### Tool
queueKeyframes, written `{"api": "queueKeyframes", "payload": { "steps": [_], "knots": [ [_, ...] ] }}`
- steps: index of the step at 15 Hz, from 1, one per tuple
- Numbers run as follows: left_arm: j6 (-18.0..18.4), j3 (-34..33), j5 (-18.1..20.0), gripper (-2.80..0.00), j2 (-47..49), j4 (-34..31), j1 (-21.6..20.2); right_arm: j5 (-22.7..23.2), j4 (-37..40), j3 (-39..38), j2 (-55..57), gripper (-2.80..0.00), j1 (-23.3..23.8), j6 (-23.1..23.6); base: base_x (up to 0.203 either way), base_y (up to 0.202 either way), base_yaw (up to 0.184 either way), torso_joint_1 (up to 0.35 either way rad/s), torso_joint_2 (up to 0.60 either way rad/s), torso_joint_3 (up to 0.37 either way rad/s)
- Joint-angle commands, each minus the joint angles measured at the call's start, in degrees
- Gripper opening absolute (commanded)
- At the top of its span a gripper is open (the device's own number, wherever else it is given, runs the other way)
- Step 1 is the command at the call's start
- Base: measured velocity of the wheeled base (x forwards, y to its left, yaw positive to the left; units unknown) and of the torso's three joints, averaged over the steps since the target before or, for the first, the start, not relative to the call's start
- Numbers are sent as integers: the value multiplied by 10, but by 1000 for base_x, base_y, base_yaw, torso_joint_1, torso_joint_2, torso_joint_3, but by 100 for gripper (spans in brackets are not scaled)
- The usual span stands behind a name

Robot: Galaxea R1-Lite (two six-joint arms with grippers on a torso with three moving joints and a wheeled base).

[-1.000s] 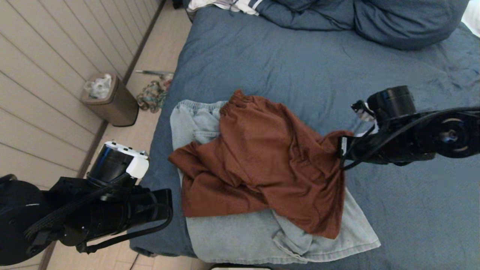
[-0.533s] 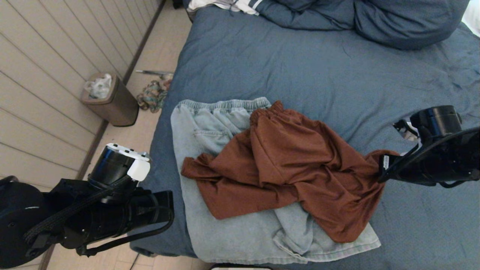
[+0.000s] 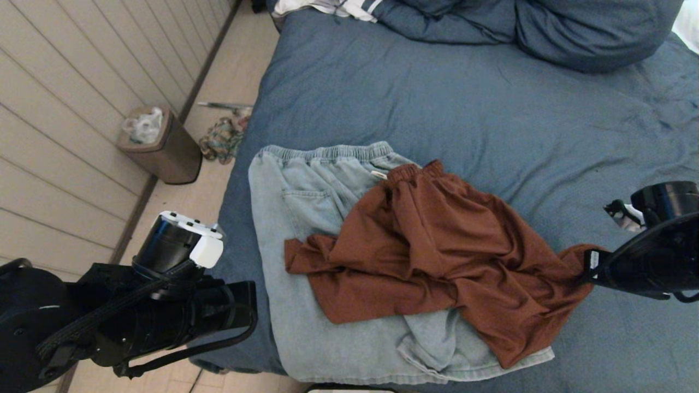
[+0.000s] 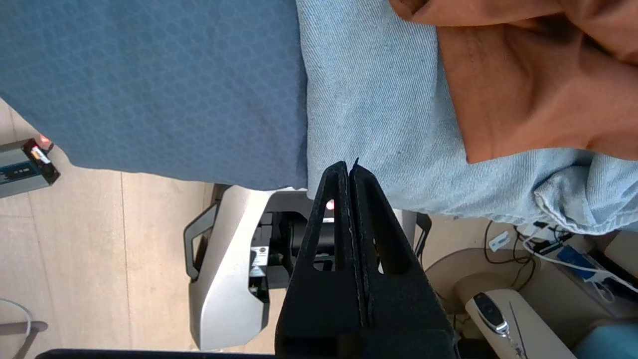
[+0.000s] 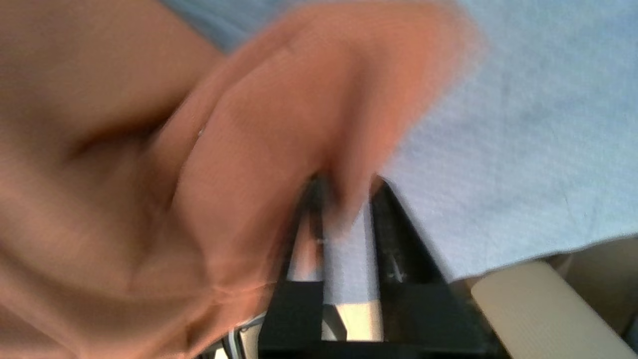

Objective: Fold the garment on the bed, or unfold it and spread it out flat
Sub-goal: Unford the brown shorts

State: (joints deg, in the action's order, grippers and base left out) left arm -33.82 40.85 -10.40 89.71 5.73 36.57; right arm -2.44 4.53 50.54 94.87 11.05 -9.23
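A rust-brown garment (image 3: 437, 256) lies crumpled across light-blue denim trousers (image 3: 306, 218) near the front edge of the slate-blue bed (image 3: 464, 109). My right gripper (image 3: 587, 267) is at the rust garment's right-hand corner, low over the bed. In the right wrist view its fingers (image 5: 384, 219) stand slightly apart, so the right gripper (image 5: 346, 182) is open with a fold of the rust garment (image 5: 249, 149) still lying between the tips. My left gripper (image 4: 349, 167) is shut and empty, held off the bed's front left corner beside the denim (image 4: 374, 99).
A brown waste bin (image 3: 161, 144) and a heap of cloth (image 3: 221, 139) are on the floor left of the bed. Pillows and rolled blue bedding (image 3: 546, 27) lie at the far end. The robot's grey base (image 4: 224, 279) shows below the left gripper.
My right arm has dragged the rust garment to the right and nearer the front edge, uncovering the denim waistband. Its jaws have parted. The left arm has barely moved.
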Motion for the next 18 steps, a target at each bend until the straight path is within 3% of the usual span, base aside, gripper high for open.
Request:
{"api": "queueKeyframes", "payload": {
  "steps": [1, 5, 7, 8, 12, 15, 18],
  "knots": [
    [-2, 0, -1, -280, 3, 1, 1, 11, -7, -16, -2, 0, 5, 4, 0, 0, 0, 0, 0, 0],
    [-1, -6, 1, -280, -4, 0, 2, 81, -47, -43, -53, 0, 4, 3, 0, 0, 0, 0, 0, 0],
    [0, -11, 2, -280, -10, 0, 21, 127, -44, -32, -103, 0, -4, -4, 0, 0, 0, 0, 0, 0],
    [-1, -14, 2, -280, -11, 0, 32, 136, -38, -17, -119, -280, -27, -14, 0, 0, 0, 0, 0, 0],
    [0, -11, 2, -280, -9, 0, 45, 142, 4, 101, -129, -280, -150, -66, 0, 0, 0, 0, 0, 0],
    [6, 6, 1, -280, 6, -2, 54, 142, 11, 183, -80, -280, -206, -74, 0, 0, 0, 0, 0, 0],
    [6, 14, 1, -280, 26, -1, 99, 135, 24, 269, -30, -280, -234, -75, 0, 0, 0, 0, 0, 0]
  ]
}}
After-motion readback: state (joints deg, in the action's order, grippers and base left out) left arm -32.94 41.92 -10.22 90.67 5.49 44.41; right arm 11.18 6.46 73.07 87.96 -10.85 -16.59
